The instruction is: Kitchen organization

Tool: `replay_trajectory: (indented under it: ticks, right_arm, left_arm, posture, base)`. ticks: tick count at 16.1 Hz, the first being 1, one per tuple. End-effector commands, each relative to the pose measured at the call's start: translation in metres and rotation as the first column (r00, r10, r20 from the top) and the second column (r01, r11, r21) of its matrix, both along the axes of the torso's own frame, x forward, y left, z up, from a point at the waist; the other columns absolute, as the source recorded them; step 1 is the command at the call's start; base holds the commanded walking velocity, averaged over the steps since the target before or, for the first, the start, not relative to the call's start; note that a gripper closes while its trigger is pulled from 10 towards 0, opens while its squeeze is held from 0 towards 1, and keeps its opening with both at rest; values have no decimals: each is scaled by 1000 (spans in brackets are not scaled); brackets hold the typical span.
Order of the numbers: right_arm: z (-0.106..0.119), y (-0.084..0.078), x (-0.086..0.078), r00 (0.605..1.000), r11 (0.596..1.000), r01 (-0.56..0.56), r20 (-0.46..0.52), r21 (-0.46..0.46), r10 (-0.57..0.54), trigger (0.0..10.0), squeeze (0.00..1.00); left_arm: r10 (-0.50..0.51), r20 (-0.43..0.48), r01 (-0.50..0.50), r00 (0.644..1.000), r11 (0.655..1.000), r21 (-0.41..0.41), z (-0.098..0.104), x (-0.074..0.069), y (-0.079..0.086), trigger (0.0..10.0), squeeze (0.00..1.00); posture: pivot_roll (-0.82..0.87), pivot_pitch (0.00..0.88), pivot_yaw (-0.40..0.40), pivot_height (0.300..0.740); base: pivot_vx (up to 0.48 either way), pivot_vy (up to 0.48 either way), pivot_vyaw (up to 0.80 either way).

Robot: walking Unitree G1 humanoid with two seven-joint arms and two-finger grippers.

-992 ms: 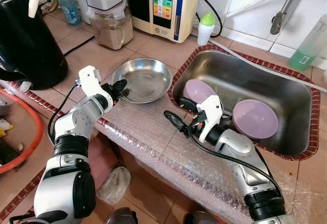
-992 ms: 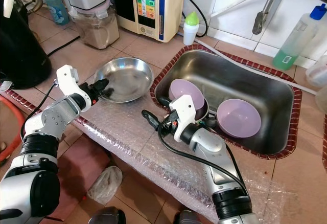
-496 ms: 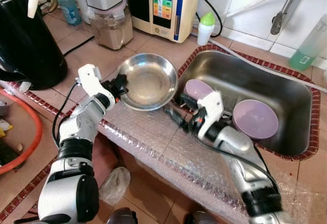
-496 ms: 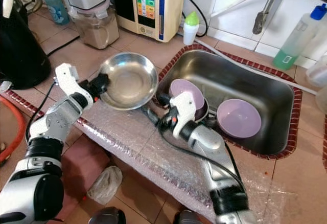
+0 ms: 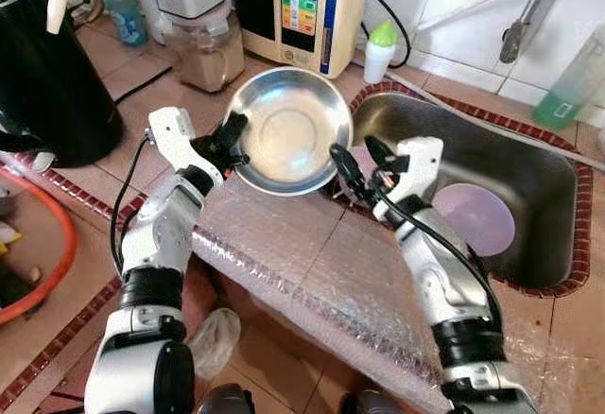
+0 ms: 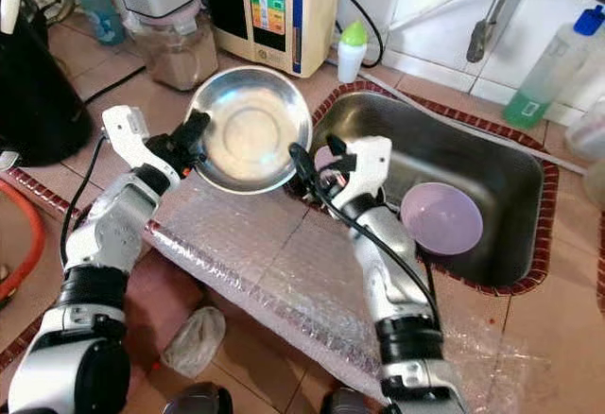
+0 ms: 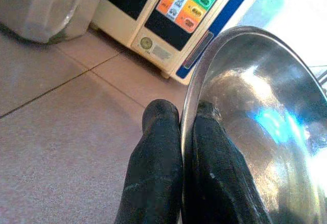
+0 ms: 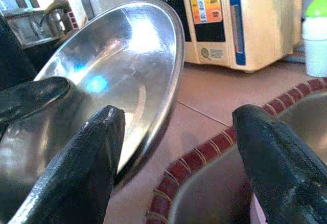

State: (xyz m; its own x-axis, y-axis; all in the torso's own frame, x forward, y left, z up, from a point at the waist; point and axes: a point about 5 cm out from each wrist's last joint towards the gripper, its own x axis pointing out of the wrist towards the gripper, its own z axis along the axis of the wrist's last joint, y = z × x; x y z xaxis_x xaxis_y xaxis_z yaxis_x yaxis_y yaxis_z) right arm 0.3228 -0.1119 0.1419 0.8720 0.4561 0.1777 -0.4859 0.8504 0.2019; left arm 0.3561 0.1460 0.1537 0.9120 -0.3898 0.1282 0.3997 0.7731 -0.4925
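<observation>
While the left end effector (image 5: pixel 232 140) pinches only the rim of the steel bowl (image 5: pixel 288 130), tilted up above the table (image 5: pixel 284 253) left of the sink (image 5: pixel 529 178), it could slip. The right end effector (image 5: pixel 357 163), fingers spread at the bowl's right edge, might knock it loose.

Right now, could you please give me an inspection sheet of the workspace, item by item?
Surface: tiled counter, with bubble wrap over its front edge.
Job's things: steel bowl lifted and tilted, above the counter beside the sink; purple bowl in the sink.
Clutter: blender jar, green-capped bottle, black kettle, green bottle.
Grippers: left claw pinches the steel bowl's rim; right claw open at the rim opposite.
Cables: black cord on the counter; another behind the bottle.
Surroundings: water machine, tiled wall.
</observation>
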Motion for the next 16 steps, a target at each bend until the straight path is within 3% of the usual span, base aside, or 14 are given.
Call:
replay_trajectory:
  ticks: [1,2,3,4,9,12,16]
  right_arm:
    - [-3,3,4,1000,1000,14,-20,-8,-14,10000,0]
    - [-3,5,6,1000,1000,16,-25,-4,-16,10000,0]
    - [-5,6,9,998,999,35,-42,-13,-35,1412,0]
    - [-7,6,12,996,998,57,-66,-13,-58,0,0]
    - [-7,4,19,982,992,126,-139,-28,-129,0,0]
    - [-13,-6,22,959,981,195,-207,-6,-192,0,0]
    - [-22,-6,19,950,989,146,-284,33,-130,0,0]
  left_arm:
    - [-62,64,62,996,998,0,10,-2,-10,0,0]
    - [-73,71,74,995,997,-2,11,-3,-12,0,0]
    - [-89,83,90,993,996,0,12,-4,-15,0,0]
    - [-103,97,103,990,995,5,13,-5,-18,0,0]
    - [-100,122,96,988,995,39,17,-6,-20,0,0]
    - [-55,140,48,989,997,54,19,-3,-15,0,0]
    - [-48,144,39,988,997,60,19,-3,-15,0,0]
  posture:
    - [25,19,26,740]
    - [25,18,26,740]
    - [25,17,27,740]
    - [27,16,27,740]
    - [25,16,25,740]
    - [21,15,20,740]
    - [20,16,21,740]
  base:
    - [0,0,0]
    - [0,0,0]
    - [0,0,0]
    - [0,0,0]
    - [0,0,0]
    - [0,0,0]
    - [0,0,0]
